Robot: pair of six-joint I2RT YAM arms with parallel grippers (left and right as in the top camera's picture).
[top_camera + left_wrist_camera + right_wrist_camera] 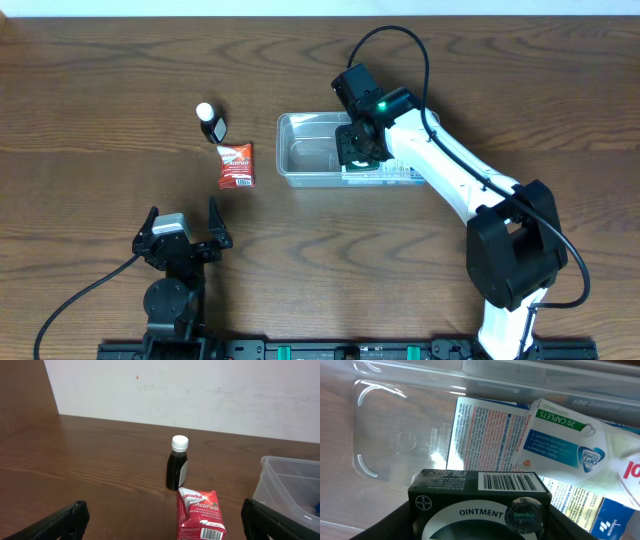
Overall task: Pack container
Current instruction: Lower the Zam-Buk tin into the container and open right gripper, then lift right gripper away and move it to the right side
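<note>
Clear plastic marks the container [300, 165], which sits on the wooden bench [100, 100] directly beneath our right tool [358, 145]. That tool is opening around a black ointment box [480, 500] (barcode on its upper face, the word OINTMENT legible), with the box still between the two fingers [585, 530] inside the tub's outline; we cannot tell whether it touches anything below. Beyond the box, inside the container, we see a white carton [485, 435] covered in small red and blue print. Overlapping the carton's right edge is a white-and-green packet [555, 430] marked 20 caplets. More packs lie to the tool's right, too cropped for us to name. Our left tool [183, 218] is raised above the bench, well apart from the container, its jaws spread wide and gripping nothing. Ahead of it a dark bottle [177, 467] with a white cap stands upright. Just before the bottle, nearer the tool, lies a red packet [201, 515]. One corner of the container shows at that tool's far right.
</note>
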